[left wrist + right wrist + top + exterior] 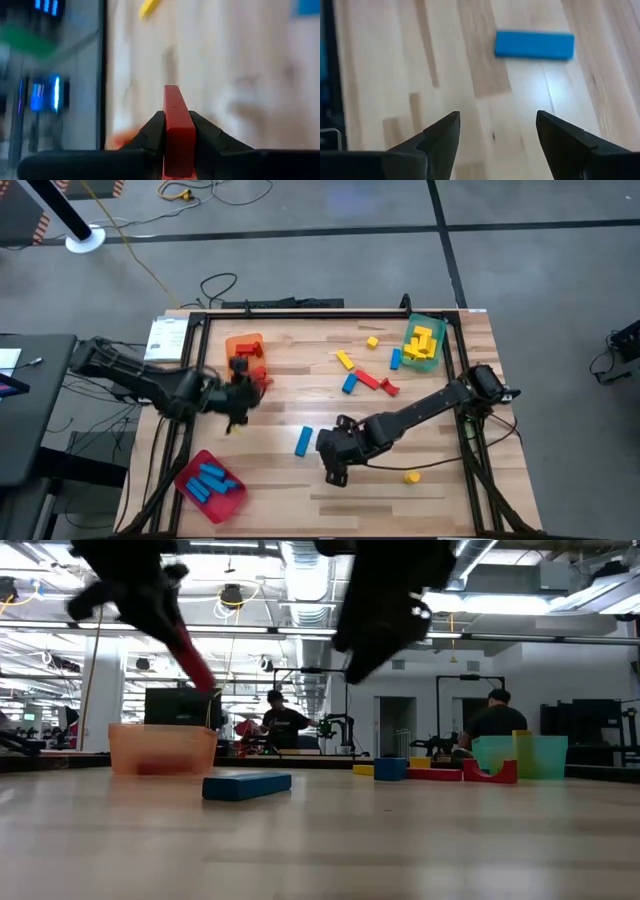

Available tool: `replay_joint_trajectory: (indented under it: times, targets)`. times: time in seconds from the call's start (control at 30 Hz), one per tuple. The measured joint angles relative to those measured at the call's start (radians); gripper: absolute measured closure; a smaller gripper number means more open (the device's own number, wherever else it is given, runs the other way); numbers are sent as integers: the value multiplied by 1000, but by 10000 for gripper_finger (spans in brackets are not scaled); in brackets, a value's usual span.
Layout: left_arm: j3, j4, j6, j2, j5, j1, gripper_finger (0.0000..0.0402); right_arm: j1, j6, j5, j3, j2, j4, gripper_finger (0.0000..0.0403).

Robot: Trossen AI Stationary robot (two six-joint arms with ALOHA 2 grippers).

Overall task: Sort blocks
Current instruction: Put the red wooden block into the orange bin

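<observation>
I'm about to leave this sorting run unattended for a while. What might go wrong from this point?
1. The left gripper pinches the red block by its upper end only; it may slip or swing before reaching the orange tray.
2. The right gripper hangs open above the table, short of the blue block; closing there would catch nothing.
3. The yellow block lies near the table edge; a bump from the right arm might knock it off.
</observation>
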Motion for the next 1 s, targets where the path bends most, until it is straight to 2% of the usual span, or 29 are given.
replay_joint_trajectory:
  times: [0.23, 0.43, 0.57, 0.63, 0.73, 0.8, 0.93, 1.0]
  targets:
    - [-1, -62, -41, 4, 20, 278, 346, 88, 158, 135, 0, 0, -181, 127]
    - [-1, -66, 5, 8, 177, 511, 344, 184, 284, 246, 0, 0, -243, 127]
    - [-1, -60, 13, 8, 153, 612, 340, 236, 362, 311, 0, 0, -273, 127]
    - [-1, -61, 29, 8, 186, 645, 332, 258, 391, 341, 0, 0, -283, 127]
    - [-1, -60, 45, 8, 348, 662, 310, 282, 429, 371, 0, 0, -295, 127]
    - [-2, -61, 47, 8, 411, 660, 291, 296, 451, 385, 0, 0, -306, 127]
    - [-2, -64, 36, 8, 417, 644, 246, 317, 472, 423, 0, 0, -309, 127]
    - [-2, -58, 24, 8, 367, 642, 222, 323, 478, 430, 0, 0, -309, 127]
